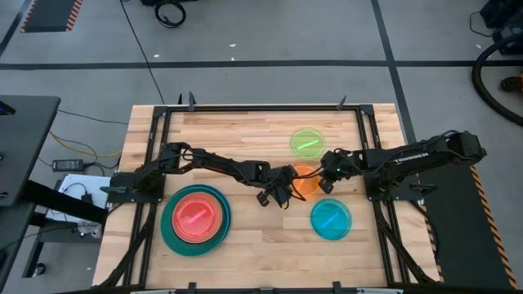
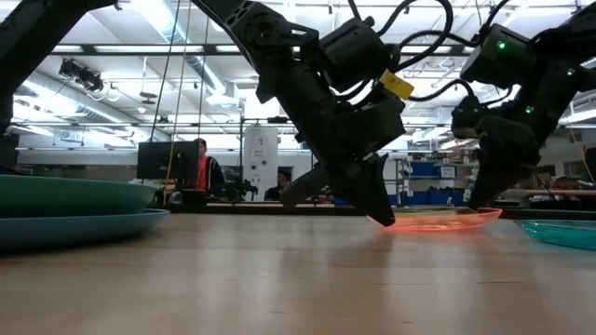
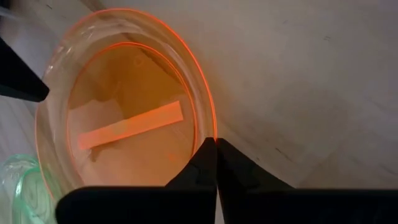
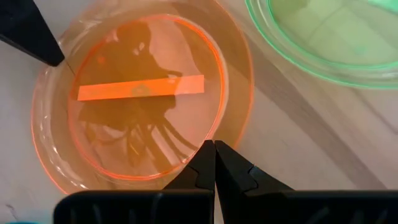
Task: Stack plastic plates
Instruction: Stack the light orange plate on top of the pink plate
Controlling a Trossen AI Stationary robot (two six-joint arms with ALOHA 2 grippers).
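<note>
Two hands met at the small orange plate (image 1: 306,181), which lay flat on the tabletop (image 1: 245,131) near its middle. Our left hand (image 1: 282,194) had its fingers pinched together on the plate's rim at the side toward the big stack; our right hand (image 1: 329,166) was likewise pinched on the opposite rim. We judged the plate light, thin, stiff and slick, so the raised rim was the only sensible hold, and two hands on one small plate risked flexing or flipping it. Just beyond the orange plate sat the green plate (image 1: 307,143); the cyan plate (image 1: 330,219) lay near it on the other side. Well apart stood the stack, a pink plate (image 1: 196,214) atop large teal ones (image 1: 170,233).
</note>
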